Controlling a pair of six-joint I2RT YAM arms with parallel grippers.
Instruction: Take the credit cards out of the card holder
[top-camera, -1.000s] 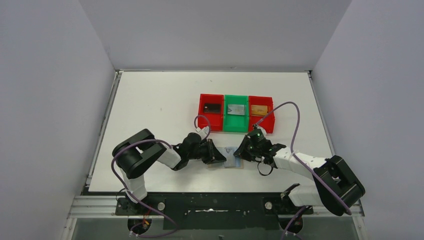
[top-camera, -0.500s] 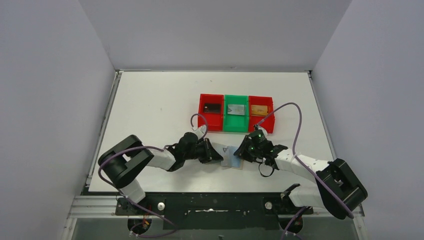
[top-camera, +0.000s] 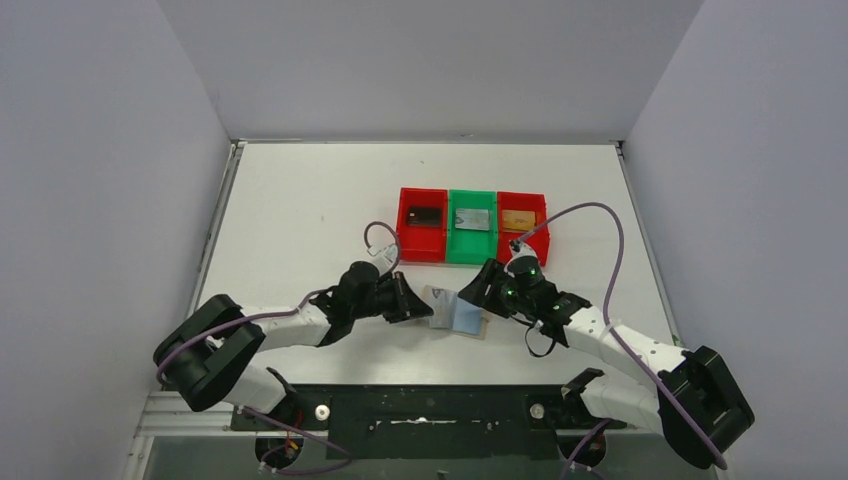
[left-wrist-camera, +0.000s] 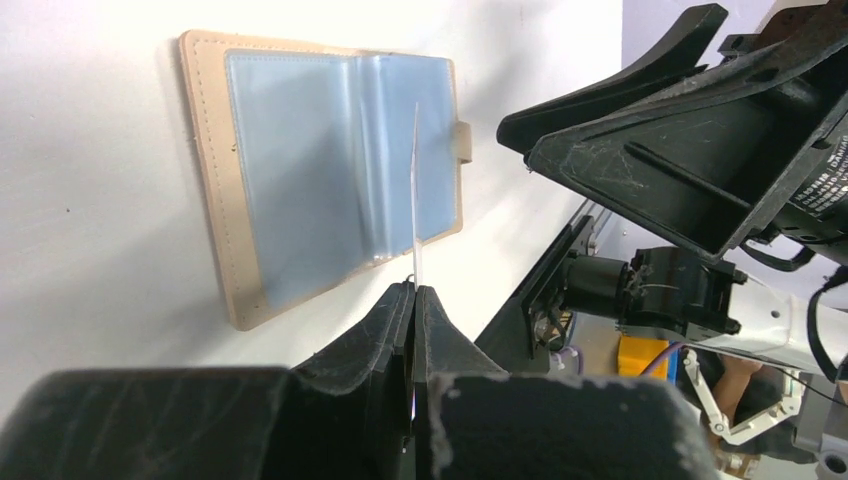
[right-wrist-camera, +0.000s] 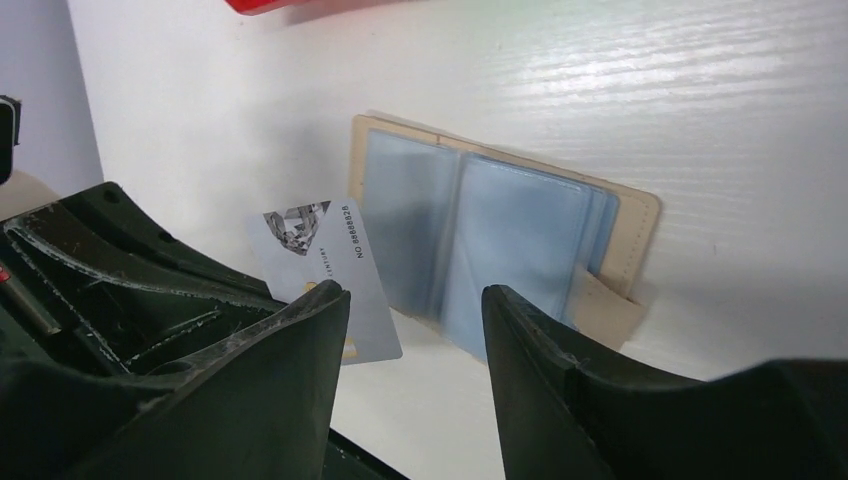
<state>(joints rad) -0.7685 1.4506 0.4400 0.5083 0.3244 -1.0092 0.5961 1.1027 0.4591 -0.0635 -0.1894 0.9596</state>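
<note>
Table (top-camera: 300, 200): white, arms at its near edge
Trays (top-camera: 471, 225): red, green, red row, beyond the card holder (top-camera: 468, 320)
Left gripper (left-wrist-camera: 413, 300): clamped on the silver card (right-wrist-camera: 330, 270)
Right gripper (right-wrist-camera: 415, 310): jaws apart, empty, above the card holder
Card holder: tan, open flat, blue-grey sleeves, between both grippers
Card: above the left half of the card holder, long axis front to back, seemingly clear of the sleeves

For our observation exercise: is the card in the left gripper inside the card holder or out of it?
Out. The card shows above the holder's left half, free of its sleeves, pinched in the left gripper.
</note>
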